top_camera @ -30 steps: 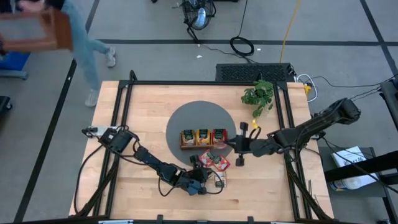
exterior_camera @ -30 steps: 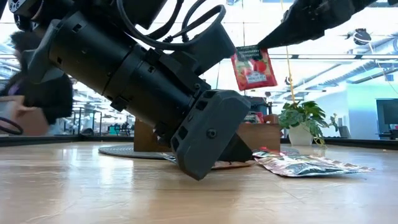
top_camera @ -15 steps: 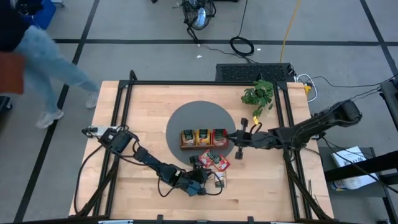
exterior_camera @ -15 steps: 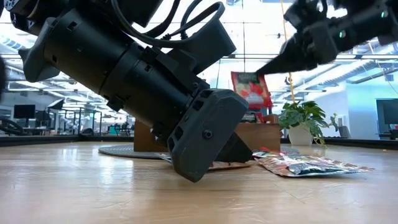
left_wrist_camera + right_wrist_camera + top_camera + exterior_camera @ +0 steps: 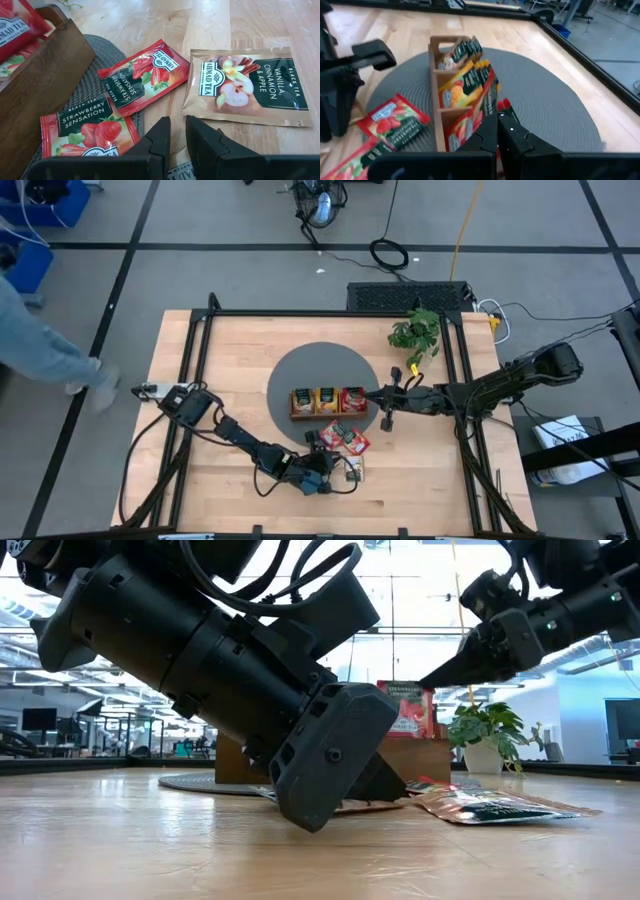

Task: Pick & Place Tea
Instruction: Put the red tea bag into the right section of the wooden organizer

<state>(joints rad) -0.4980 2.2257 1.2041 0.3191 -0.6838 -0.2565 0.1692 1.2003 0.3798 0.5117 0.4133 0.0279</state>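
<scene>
My right gripper [image 5: 372, 395] sits just right of frame centre, its fingers pinched on a red strawberry sachet [image 5: 470, 131] at the wooden tray [image 5: 326, 414]'s right compartment. My left gripper [image 5: 176, 131], lower centre, rests nearly closed with nothing between its fingers, loose sachets [image 5: 347, 440] beside it.

The right gripper [image 5: 497, 131], fingers together, pinches a red sachet [image 5: 490, 107] at the near end of the wooden tray [image 5: 438, 80] on a grey mat [image 5: 555, 105]. Another red sachet [image 5: 394, 120] lies beside the tray.
</scene>
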